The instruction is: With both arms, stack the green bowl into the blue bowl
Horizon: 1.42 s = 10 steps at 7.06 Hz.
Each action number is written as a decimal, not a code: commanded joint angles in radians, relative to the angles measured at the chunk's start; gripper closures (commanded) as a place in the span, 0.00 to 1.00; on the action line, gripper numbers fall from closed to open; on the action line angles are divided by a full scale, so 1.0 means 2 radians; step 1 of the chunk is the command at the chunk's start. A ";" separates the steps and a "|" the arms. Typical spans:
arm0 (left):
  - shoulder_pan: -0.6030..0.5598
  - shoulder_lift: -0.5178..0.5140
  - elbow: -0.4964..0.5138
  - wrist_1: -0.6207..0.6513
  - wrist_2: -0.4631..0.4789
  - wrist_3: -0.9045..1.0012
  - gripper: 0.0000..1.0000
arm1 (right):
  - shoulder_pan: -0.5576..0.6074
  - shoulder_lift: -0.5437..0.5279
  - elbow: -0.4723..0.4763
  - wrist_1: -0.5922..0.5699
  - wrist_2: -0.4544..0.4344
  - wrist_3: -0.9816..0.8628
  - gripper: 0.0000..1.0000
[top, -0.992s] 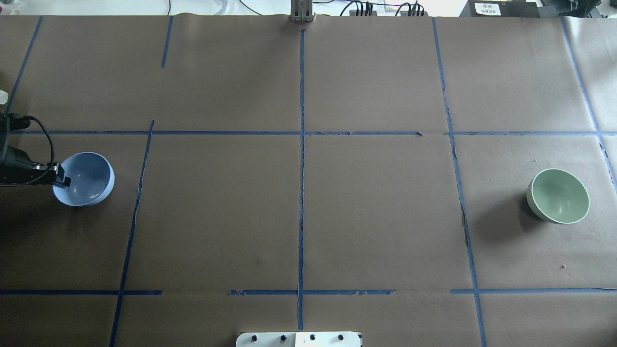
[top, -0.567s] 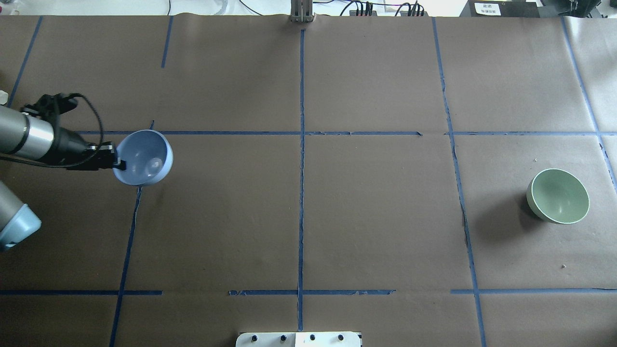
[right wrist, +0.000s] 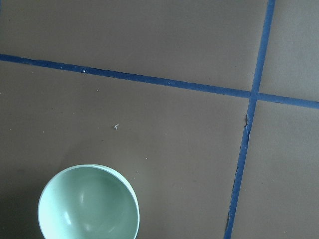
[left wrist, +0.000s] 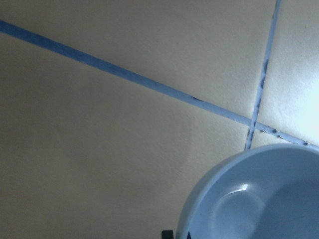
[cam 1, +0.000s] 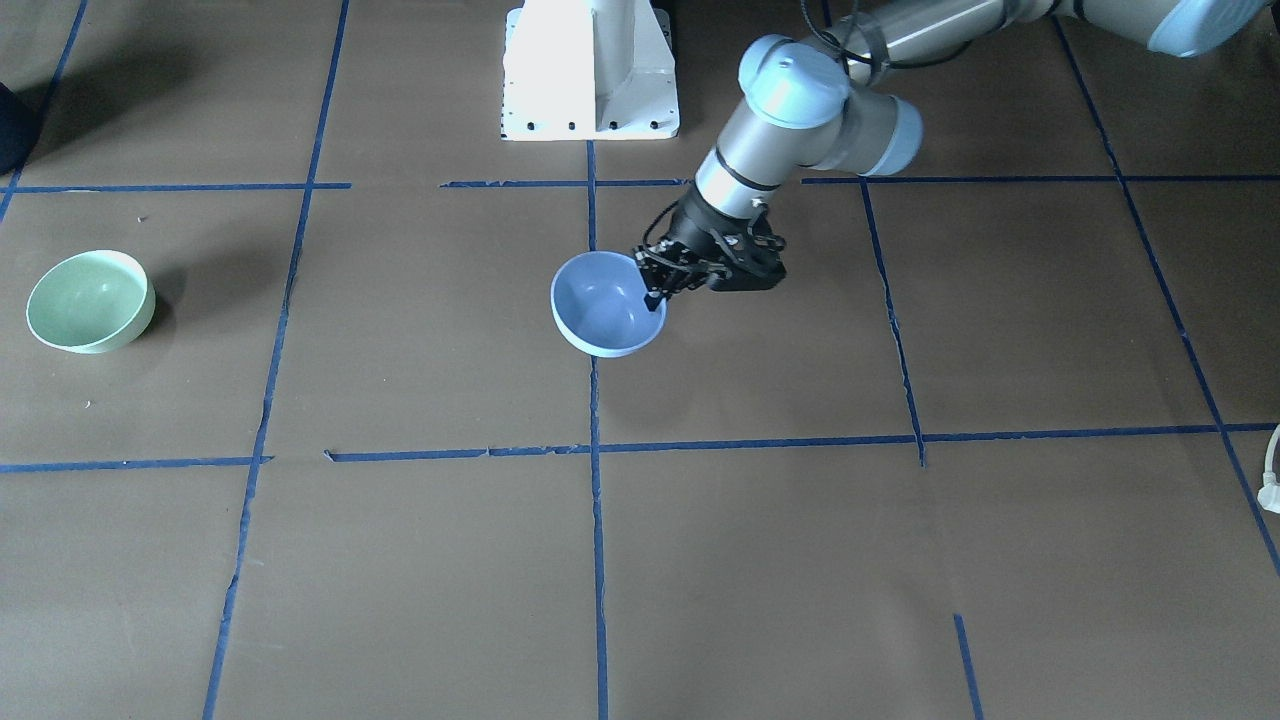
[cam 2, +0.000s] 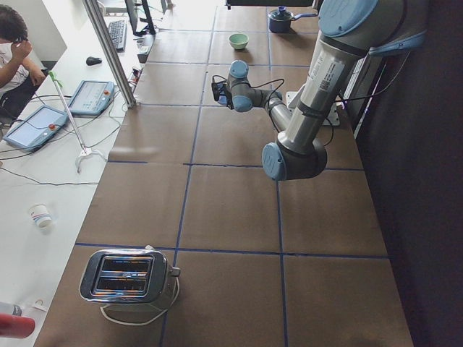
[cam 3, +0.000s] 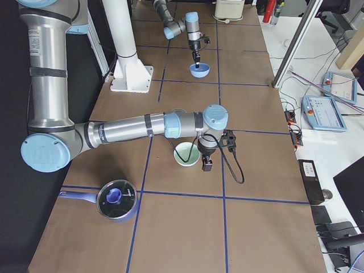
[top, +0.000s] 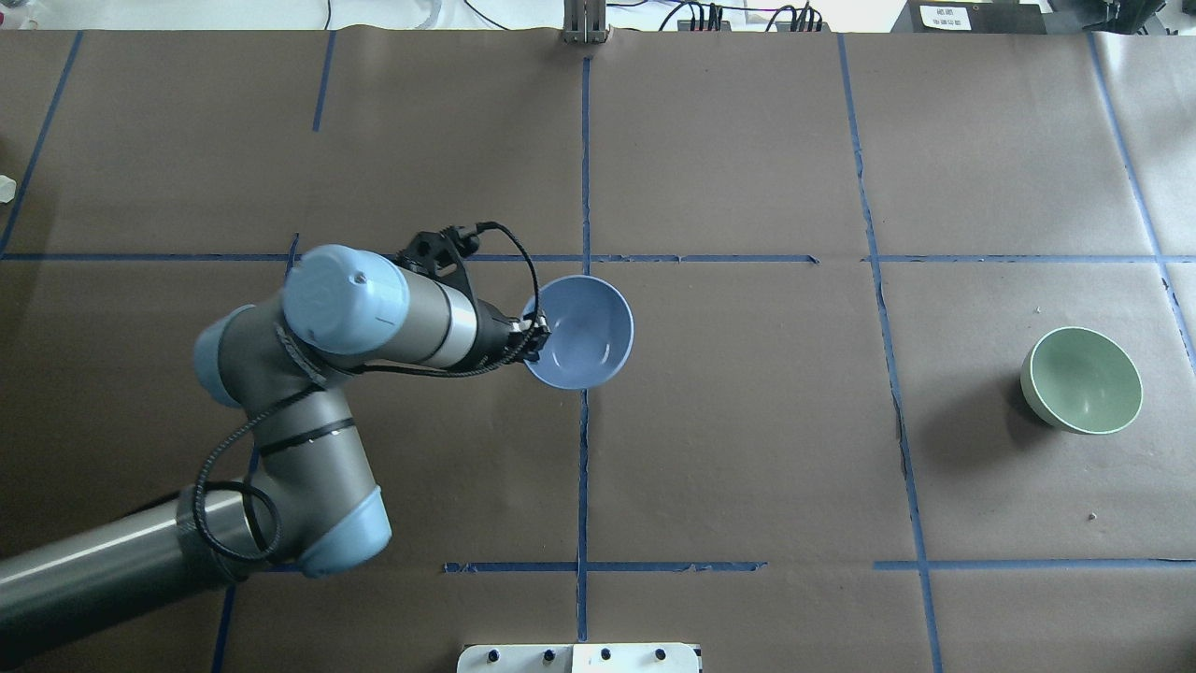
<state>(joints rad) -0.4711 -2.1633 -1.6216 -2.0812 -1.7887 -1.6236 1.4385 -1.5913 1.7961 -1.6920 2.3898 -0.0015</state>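
- The surface (top: 747, 449): I'd lower onto it gently, level, beside the centre tape line.
- My left arm (top: 346, 308) reaches over the middle.
- The blue bowl (top: 579, 332) is there; the green bowl (top: 1082, 380) sits well apart, right side.
- The left gripper (top: 534, 341) pinches the blue rim; the right gripper (cam 3: 206, 164), I cannot tell.

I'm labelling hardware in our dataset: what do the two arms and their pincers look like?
Both arms, left arm and right arm, are grey-silver tubes with light blue rounded joint caps and black bands. A black cable runs along each. The left pincer is black with two slim fingers; the right pincer looks black too. Upright segments carry printed labels.
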 commanded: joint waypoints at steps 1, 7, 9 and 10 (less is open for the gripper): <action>0.030 -0.015 0.013 0.020 0.040 0.000 1.00 | -0.001 0.000 0.000 0.000 0.000 0.001 0.00; 0.029 0.007 0.004 0.021 0.042 0.000 0.15 | -0.004 0.000 -0.001 -0.001 0.001 0.001 0.00; 0.026 0.009 -0.031 0.020 0.059 -0.002 0.00 | -0.007 0.000 -0.001 0.000 0.002 0.001 0.00; 0.022 0.017 -0.075 0.020 0.058 -0.007 0.00 | -0.023 0.000 -0.001 0.018 0.002 0.002 0.00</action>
<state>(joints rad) -0.4193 -2.1425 -1.6889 -2.0420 -1.6756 -1.6291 1.4173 -1.5913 1.7947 -1.6830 2.3941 0.0007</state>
